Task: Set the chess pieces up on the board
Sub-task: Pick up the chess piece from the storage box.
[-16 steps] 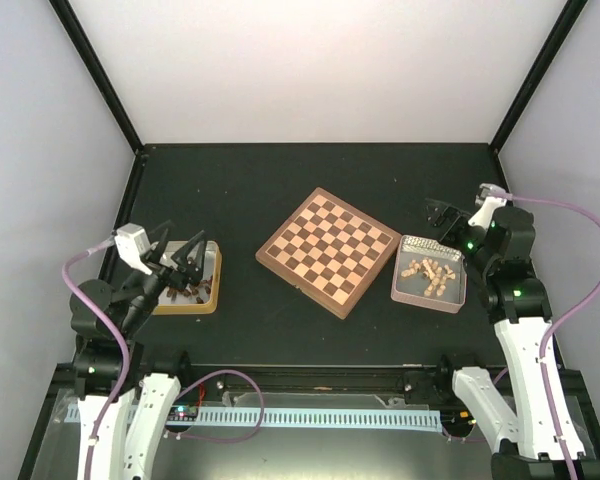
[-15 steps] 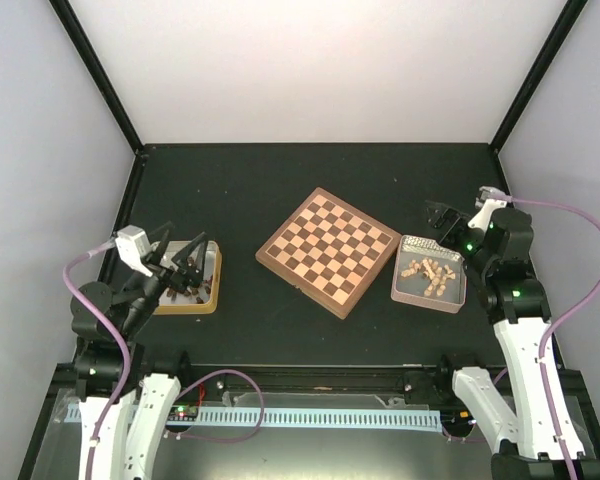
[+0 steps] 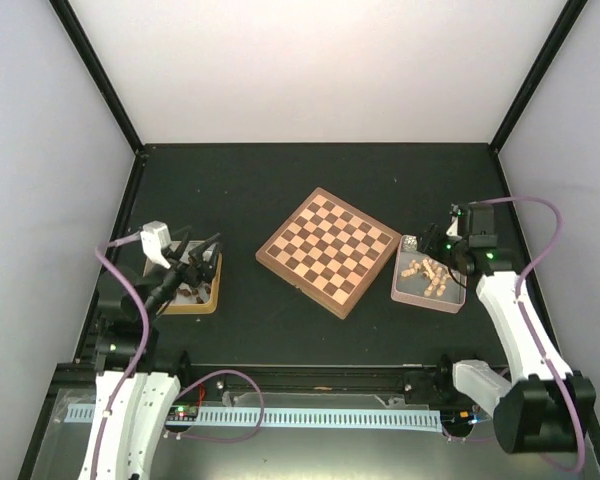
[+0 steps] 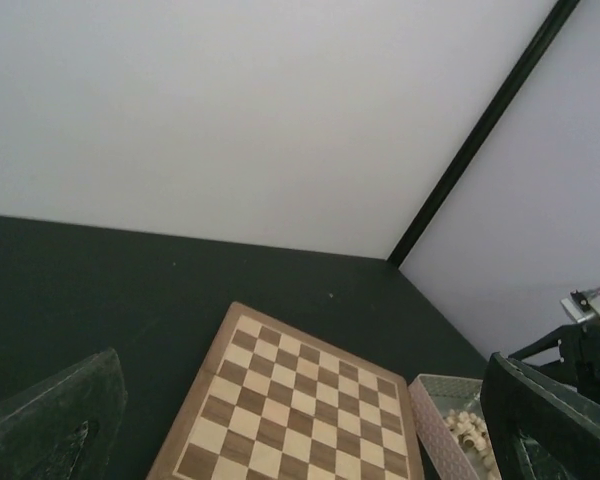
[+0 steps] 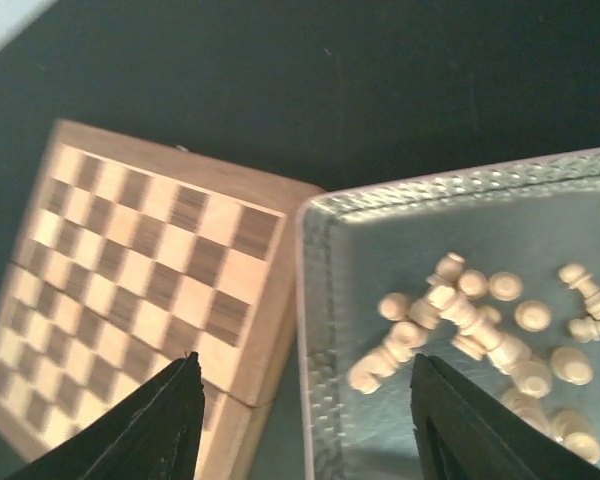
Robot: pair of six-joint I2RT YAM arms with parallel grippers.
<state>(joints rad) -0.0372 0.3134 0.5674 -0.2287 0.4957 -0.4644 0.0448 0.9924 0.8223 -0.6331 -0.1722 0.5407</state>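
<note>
Right fingers [image 5: 155,425] apparently above chess pieces [image 5: 480,320]

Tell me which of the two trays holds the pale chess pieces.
The grey tray, right of the board: the pale chess pieces lie loose in it. The yellow-wood tray on the left holds dark pieces instead.

Tan-and-brown checked board [image 3: 329,251], pale beige chess pieces [image 5: 458,308], grey tray [image 5: 380,203], yellow-wood tray [image 3: 192,306], seemingly dark brown pieces [image 3: 191,291] inside

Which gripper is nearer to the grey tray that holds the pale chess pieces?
Right. The right gripper hangs just above the grey tray; the left gripper is beyond the board, over the yellow tray.
</note>
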